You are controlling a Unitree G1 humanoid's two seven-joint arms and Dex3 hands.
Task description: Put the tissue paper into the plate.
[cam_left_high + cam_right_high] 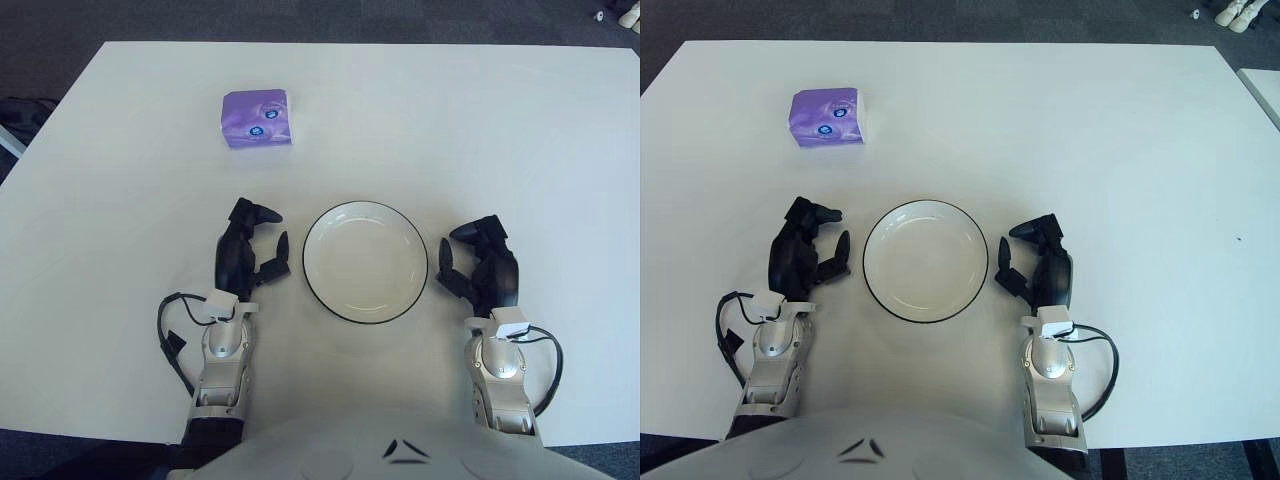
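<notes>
Plate (366, 262) sat empty, centre-near on the table (520, 140). Tissue pack (257, 118) lay well beyond the plate, off to its left, untouched. Left hand (247, 253) showed just left of the plate, fingers loosely curled, gripping nothing. Right hand (481, 268) showed just right of the plate, fingers likewise relaxed and empty.

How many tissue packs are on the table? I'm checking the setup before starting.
1. The purple tissue pack lies on the table, at the far left, beyond the left hand and apart from the empty plate. Nothing seems hidden.
</notes>
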